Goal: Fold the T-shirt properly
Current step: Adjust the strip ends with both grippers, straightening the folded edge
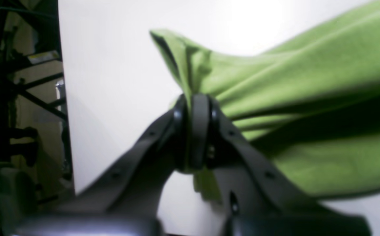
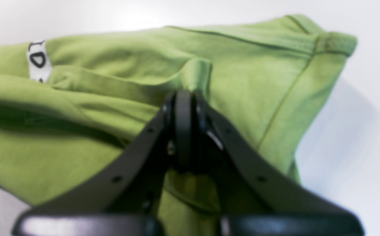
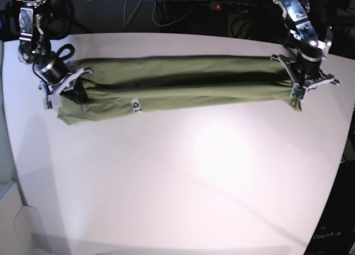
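Note:
The green T-shirt (image 3: 183, 86) lies stretched as a long folded band across the far half of the white table (image 3: 183, 177). Its small white tag (image 3: 135, 105) shows near the left end, and in the right wrist view (image 2: 38, 60). My left gripper (image 1: 194, 98) is shut on the T-shirt (image 1: 308, 98) at its right end in the base view (image 3: 295, 90). My right gripper (image 2: 185, 95) is shut on a pinch of the T-shirt (image 2: 242, 82) at its left end in the base view (image 3: 67, 88). The cloth between the grippers is lifted and taut.
Dark cables and a power strip (image 3: 230, 6) lie behind the table's far edge. A dark metal frame (image 1: 19, 98) stands beyond the table edge in the left wrist view. Bare white tabletop fills the near half of the base view.

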### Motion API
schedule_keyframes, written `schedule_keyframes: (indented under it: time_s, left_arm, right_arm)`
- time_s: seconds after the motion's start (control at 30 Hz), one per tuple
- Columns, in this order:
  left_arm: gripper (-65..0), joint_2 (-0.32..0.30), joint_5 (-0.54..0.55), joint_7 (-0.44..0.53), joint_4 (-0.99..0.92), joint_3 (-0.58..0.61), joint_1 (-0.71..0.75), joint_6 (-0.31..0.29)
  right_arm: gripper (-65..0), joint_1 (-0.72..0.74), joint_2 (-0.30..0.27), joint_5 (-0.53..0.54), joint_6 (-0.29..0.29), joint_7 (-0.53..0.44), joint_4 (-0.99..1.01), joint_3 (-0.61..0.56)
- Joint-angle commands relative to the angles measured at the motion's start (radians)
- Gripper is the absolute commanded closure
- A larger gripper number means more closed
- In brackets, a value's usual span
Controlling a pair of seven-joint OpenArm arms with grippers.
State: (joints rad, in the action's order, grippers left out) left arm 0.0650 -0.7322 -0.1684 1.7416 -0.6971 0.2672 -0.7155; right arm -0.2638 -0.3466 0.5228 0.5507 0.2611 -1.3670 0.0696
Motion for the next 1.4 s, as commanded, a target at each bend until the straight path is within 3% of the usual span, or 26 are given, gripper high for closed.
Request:
schedule_keyframes:
  time_s: [0.0,0.37,0.57,0.77,0.97,1.37]
  left_arm:
    - [-2.2,-0.009,0.004,0.013,0.019,0.007,0.007,0.017]
    - [-3.3,-0.011,0.003,0.033,0.028,0.04,0.074,0.017]
    - [-22.7,0.0,0.007,0.168,0.028,0.021,0.111,0.017]
    - [-33.7,-0.001,0.003,0.174,0.016,0.02,0.109,0.017]
    - [-51.3,-0.001,0.003,0.174,0.016,0.018,0.113,0.017]
    - [-52.1,0.0,0.004,0.177,-0.067,-0.016,0.102,0.017]
  right_arm:
    - [-0.4,0.005,-0.015,-0.003,0.001,-0.004,-0.009,0.006]
    - [-0.4,0.007,-0.015,-0.003,0.001,-0.004,-0.009,0.006]
    - [-0.4,0.007,-0.015,-0.003,0.001,-0.004,-0.009,0.006]
    - [-0.4,0.007,-0.015,-0.003,0.001,-0.004,-0.009,0.006]
    - [-0.4,0.007,-0.015,-0.003,0.001,-0.004,-0.009,0.006]
    - [-0.4,0.005,-0.013,-0.003,0.001,-0.004,-0.009,0.006]
